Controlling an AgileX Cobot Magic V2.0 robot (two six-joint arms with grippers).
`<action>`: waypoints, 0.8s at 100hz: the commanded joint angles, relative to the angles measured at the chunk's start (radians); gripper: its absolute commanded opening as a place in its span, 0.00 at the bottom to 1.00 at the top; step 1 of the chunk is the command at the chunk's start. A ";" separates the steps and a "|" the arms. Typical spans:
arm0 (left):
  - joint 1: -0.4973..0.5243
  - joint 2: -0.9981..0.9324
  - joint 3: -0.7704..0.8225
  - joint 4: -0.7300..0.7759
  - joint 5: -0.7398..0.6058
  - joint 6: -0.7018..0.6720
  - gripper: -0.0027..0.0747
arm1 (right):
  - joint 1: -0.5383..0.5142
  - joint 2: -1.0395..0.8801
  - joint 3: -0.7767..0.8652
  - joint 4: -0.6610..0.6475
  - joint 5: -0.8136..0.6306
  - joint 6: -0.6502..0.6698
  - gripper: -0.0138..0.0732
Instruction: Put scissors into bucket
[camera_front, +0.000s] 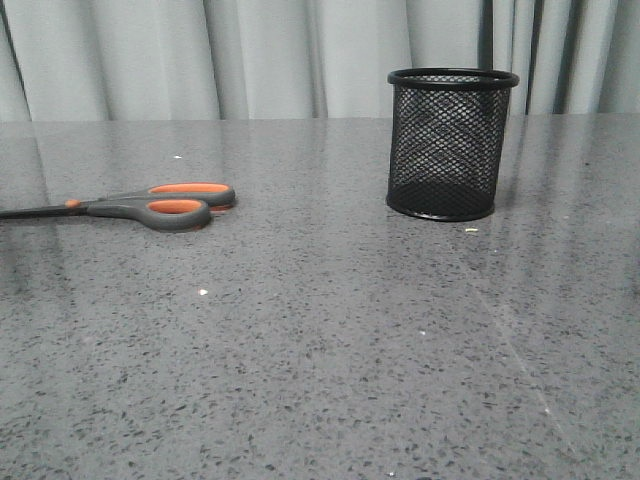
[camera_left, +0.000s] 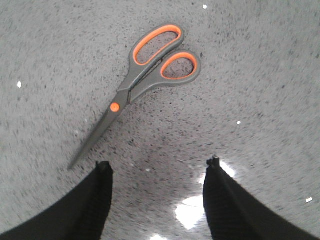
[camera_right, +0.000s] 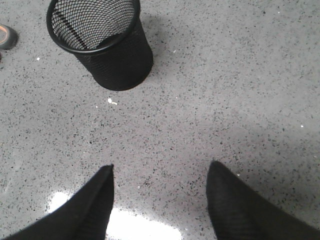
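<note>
Lying flat on the bench (camera_front: 330, 350), the scissors (camera_left: 145, 80) look hard, thin and slippery; grab the handles. Both jaws are apart, holding nothing.

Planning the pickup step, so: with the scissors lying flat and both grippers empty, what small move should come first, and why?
Probably lower the left gripper toward the scissors. It is open and above the table, and the scissors lie flat just ahead of its fingertips, on the left side of the table. The bucket stands upright and empty on the right, so nothing needs clearing first.
</note>
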 joint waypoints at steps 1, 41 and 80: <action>-0.038 0.029 -0.059 0.014 0.033 0.101 0.52 | -0.001 -0.003 -0.034 0.011 -0.041 -0.012 0.59; -0.118 0.214 -0.093 0.151 0.022 0.380 0.52 | -0.001 -0.003 -0.034 0.013 -0.045 -0.014 0.59; -0.140 0.346 -0.221 0.094 0.033 0.411 0.53 | -0.001 -0.003 -0.034 0.013 -0.049 -0.014 0.59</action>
